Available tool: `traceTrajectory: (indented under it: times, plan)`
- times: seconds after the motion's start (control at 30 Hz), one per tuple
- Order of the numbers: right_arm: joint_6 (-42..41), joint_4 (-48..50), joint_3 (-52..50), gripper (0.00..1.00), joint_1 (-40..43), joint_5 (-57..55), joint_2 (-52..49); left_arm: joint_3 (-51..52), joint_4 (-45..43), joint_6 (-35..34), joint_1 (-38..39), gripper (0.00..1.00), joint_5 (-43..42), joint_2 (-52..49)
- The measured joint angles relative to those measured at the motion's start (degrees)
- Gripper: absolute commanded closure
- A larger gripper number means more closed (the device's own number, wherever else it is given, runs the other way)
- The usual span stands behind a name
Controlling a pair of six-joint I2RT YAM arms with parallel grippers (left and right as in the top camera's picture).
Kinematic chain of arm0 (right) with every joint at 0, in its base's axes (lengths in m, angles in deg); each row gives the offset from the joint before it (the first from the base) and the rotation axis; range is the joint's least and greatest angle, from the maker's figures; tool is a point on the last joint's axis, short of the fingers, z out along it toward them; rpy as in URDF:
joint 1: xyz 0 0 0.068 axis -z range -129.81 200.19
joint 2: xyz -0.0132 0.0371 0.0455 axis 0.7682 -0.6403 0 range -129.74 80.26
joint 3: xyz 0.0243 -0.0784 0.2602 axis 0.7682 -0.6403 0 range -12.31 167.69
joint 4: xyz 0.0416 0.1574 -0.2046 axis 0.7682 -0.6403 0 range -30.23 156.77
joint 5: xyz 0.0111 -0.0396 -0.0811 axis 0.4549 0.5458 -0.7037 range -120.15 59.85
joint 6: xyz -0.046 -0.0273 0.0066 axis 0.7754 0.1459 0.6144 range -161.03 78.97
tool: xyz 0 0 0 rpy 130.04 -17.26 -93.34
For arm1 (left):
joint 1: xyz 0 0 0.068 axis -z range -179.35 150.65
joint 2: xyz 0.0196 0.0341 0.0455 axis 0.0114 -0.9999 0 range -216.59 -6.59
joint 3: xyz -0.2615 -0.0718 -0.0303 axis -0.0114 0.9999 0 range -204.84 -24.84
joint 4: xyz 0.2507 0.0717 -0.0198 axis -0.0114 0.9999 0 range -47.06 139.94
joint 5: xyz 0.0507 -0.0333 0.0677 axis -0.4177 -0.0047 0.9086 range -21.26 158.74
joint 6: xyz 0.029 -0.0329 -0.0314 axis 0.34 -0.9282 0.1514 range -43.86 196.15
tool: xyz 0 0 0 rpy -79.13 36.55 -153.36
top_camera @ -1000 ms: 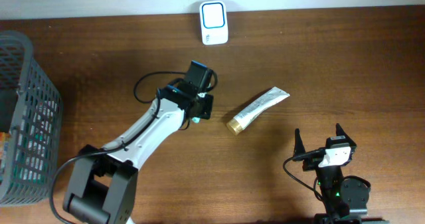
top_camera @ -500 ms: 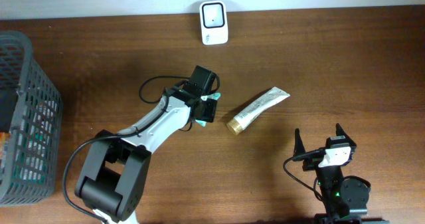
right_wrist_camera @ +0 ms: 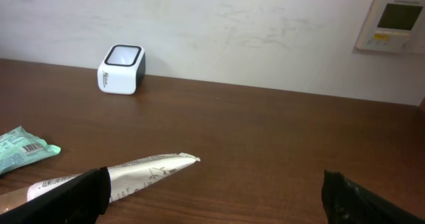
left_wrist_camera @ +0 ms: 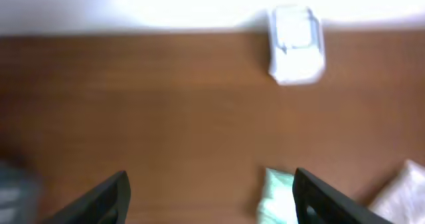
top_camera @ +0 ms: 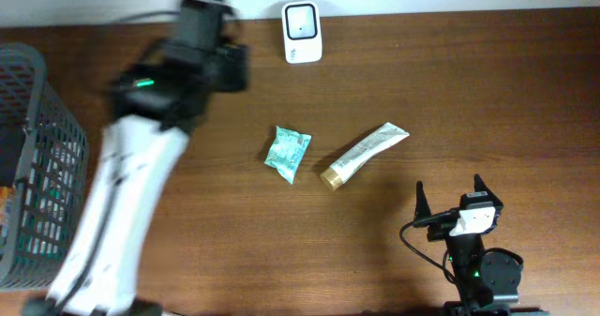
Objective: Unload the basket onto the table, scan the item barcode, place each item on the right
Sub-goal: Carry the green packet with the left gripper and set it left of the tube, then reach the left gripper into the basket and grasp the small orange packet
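Gaping empty, left claw (left_wrist_camera: pixel 210 184) had packet (left_wrist_camera: pixel 275 199) below, beside one finger (right claw (top_camera: pixel 450 187), also open, sat farther off).

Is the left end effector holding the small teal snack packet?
No, the small teal snack packet lies on the brown wooden table beside the silver tube, with the left end effector away near the far edge.

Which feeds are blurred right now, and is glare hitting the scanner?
Overhead: left arm smeared by motion, teal packet and tube sharp. Left wrist: whole frame soft, wall blown out white, scanner washed pale. Right wrist: sharp, evenly lit.
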Motion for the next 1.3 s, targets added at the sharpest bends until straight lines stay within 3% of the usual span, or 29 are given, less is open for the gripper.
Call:
traceTrajectory:
  times: [0.2, 0.3, 0.4, 0.57, 0.73, 0.8, 0.97, 1.3]
  plan:
    - [-0.02, 0.0, 0.0, 0.02, 0.0, 0.0, 0.0, -1.81, 3.52, -0.07, -15.61, 0.24, 2.19, 7.37]
    - [-0.02, 0.0, 0.0, 0.02, 0.0, 0.0, 0.0, -1.68, 3.91, -0.28, -30.45, 0.27, 2.62, 7.98]
    - [0.02, 0.0, 0.0, 0.02, 0.0, 0.0, 0.0, 0.24, 0.81, -0.92, -41.99, 0.28, 3.13, 7.34]
    - [-0.04, 0.0, 0.0, 0.02, 0.0, 0.0, 0.0, 7.96, -5.97, -1.25, -52.24, 0.29, 3.13, 5.09]
    - [0.0, 0.0, 0.0, 0.02, 0.0, 0.0, 0.0, 14.69, -11.17, 4.92, -56.87, 0.31, 0.87, 0.22]
    - [0.0, -0.02, 0.0, 0.02, 0.0, 0.0, 0.0, 15.1, -11.78, 8.61, -57.72, 0.35, 0.48, -1.95]
    - [0.0, 0.0, 0.0, 0.02, 0.0, 0.0, 0.0, 15.19, -12.0, 14.82, -59.19, 0.36, 0.37, -8.37]
    - [-0.04, 0.0, 0.0, 0.02, 0.0, 0.0, 0.0, 15.47, -12.41, 17.62, -61.09, 0.34, 2.62, -21.05]
